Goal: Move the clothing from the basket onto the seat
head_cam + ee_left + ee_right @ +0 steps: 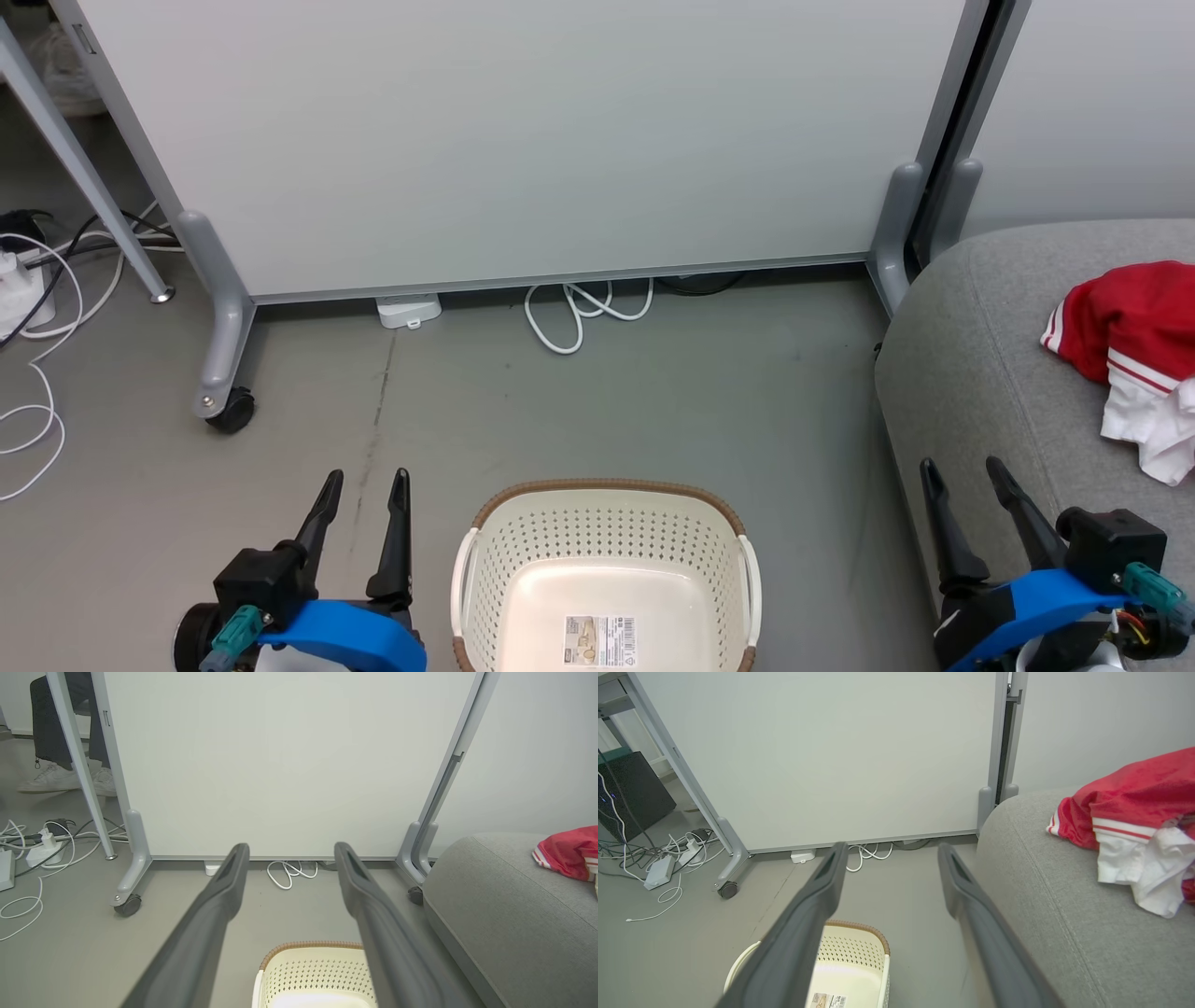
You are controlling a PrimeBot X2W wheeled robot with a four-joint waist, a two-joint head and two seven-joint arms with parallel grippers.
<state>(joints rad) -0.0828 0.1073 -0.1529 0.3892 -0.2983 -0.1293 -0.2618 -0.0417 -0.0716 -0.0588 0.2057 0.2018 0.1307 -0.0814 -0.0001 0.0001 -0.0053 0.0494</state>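
Head view has the left gripper [368, 478] at the lower left of the frame. Its two long dark fingers point up the picture and are spread wide, gripping nothing. The right gripper [960, 464] mirrors it at the lower right, fingers just as wide and free, leaning slightly left, with the tips over the near edge of the seat [971, 373].

The basket [607, 486] stands on the floor [653, 401] at bottom centre, between the two grippers. It is just beside the left one without touching it, and farther from the right one. The clothing [1134, 317] lies on the seat at the right edge of the frame, up and to the right of the right gripper's tips and apart from them.

The basket is oval cream plastic with walls pierced by rows of small holes, a brown woven-look rim and white side handles. A paper label [599, 639] sits on its smooth bottom. The clothing is a crumpled heap of soft red fabric with white stripes and a white fold hanging at its lower side. The seat is light-grey woven upholstery with a rounded corner and a stitched seam. Behind stands a white partition panel [523, 140] on grey legs, with a looped white cable [579, 313] at its foot.
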